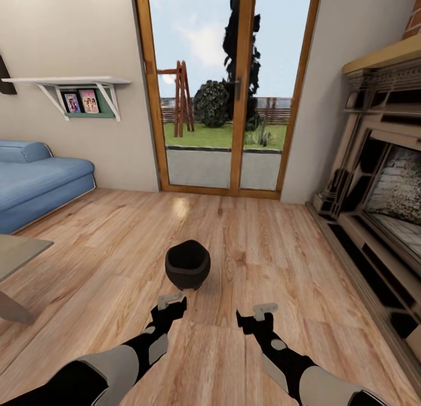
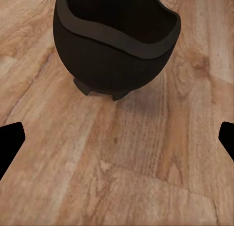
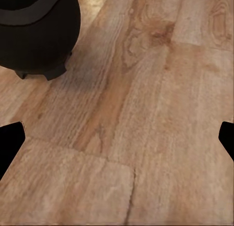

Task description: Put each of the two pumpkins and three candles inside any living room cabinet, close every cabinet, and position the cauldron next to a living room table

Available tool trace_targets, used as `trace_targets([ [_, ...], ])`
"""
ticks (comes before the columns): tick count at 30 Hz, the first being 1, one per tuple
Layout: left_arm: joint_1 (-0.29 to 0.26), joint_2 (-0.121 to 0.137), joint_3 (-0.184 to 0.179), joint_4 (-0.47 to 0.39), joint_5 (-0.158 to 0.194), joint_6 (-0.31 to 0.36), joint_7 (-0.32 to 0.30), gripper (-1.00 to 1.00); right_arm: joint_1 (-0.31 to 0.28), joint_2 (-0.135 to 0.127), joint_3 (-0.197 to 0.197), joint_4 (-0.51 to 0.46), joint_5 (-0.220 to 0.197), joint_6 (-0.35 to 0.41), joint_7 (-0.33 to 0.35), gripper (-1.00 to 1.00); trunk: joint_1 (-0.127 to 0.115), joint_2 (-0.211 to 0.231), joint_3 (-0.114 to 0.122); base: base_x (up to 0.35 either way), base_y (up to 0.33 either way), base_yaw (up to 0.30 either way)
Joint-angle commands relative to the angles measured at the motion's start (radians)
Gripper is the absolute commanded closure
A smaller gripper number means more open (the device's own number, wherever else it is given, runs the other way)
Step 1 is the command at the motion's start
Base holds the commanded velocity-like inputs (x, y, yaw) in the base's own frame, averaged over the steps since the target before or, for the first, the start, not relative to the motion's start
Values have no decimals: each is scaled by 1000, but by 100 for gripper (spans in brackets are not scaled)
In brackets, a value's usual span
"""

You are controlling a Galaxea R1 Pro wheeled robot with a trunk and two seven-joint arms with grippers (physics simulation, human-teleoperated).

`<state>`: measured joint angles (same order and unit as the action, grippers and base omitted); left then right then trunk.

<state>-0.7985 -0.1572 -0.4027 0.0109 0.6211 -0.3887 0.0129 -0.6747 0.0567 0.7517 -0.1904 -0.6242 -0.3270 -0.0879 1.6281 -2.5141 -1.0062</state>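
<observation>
Both end effectors (image 1: pixel 171 301) (image 1: pixel 264 308) gape empty near the cauldron (image 1: pixel 187 264); left wrist view reveals its feet.

We see bright, even daylight entering through the glass door (image 1: pixel 225 90), leaving a pale glare patch on the wooden floor (image 1: pixel 181 207). The cauldron (image 2: pixel 114 46) casts a soft, blurred shadow. Edges look slightly stretched.

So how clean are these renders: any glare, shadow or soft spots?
Head view: a bright glare patch on the floor near the glass door, edges stretched wide-angle. Left wrist view: soft shadow under the cauldron. Right wrist view: floor grain slightly blurred.
</observation>
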Motion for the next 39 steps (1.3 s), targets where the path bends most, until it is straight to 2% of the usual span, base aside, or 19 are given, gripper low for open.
trace_targets([
  [1,-1,1,-8,-10,8,8,1,-100,-1,-1,8,-7,-5,34,-5,-100,0,0,-1,0,0,0],
  [3,-1,8,-8,-55,10,45,1,-100,-2,-1,8,-23,-4,111,-3,-100,0,0,-1,0,0,0],
  [7,-1,27,-7,-134,13,115,2,-100,-4,-1,8,-33,-3,160,-3,-100,0,0,-1,0,0,0],
  [10,-1,62,-4,-308,22,265,5,-100,-9,-1,8,-41,-3,235,-3,-100,0,0,-1,0,0,0],
  [11,-1,75,5,-353,25,309,6,-100,-14,-1,8,-43,-3,260,-2,-100,0,0,-1,0,0,0],
  [13,-1,87,22,-393,26,350,7,-100,-22,-1,8,-47,-3,287,-2,-100,0,0,-1,0,0,0],
  [15,-1,102,74,-451,27,421,8,-100,-46,-1,8,-56,-3,341,-2,-100,0,0,-1,0,0,0],
  [18,-1,108,125,-482,26,476,8,-100,-76,-1,7,-64,-3,394,-3,-100,0,0,-1,0,0,0],
  [19,-2,111,157,-495,25,523,9,-100,-118,0,6,-67,-4,459,-3,-100,0,0,-1,0,0,0],
  [25,-2,113,171,-495,23,582,30,-100,-205,1,6,-70,-5,569,-3,-100,0,0,-1,0,0,0],
  [27,-2,113,172,-494,24,598,54,-100,-218,1,6,-75,-5,579,-3,-100,0,0,-1,0,0,0],
  [30,-5,113,173,-493,24,647,135,-100,-236,1,6,-117,-5,592,-3,-100,0,0,-1,0,0,0],
  [33,-6,112,172,-493,23,675,171,-100,-241,2,5,-160,-5,595,-5,-100,0,0,-1,0,0,0],
  [39,-7,109,169,-494,20,683,179,-100,-242,3,5,-180,-5,594,-4,-100,0,0,-1,0,0,0],
])
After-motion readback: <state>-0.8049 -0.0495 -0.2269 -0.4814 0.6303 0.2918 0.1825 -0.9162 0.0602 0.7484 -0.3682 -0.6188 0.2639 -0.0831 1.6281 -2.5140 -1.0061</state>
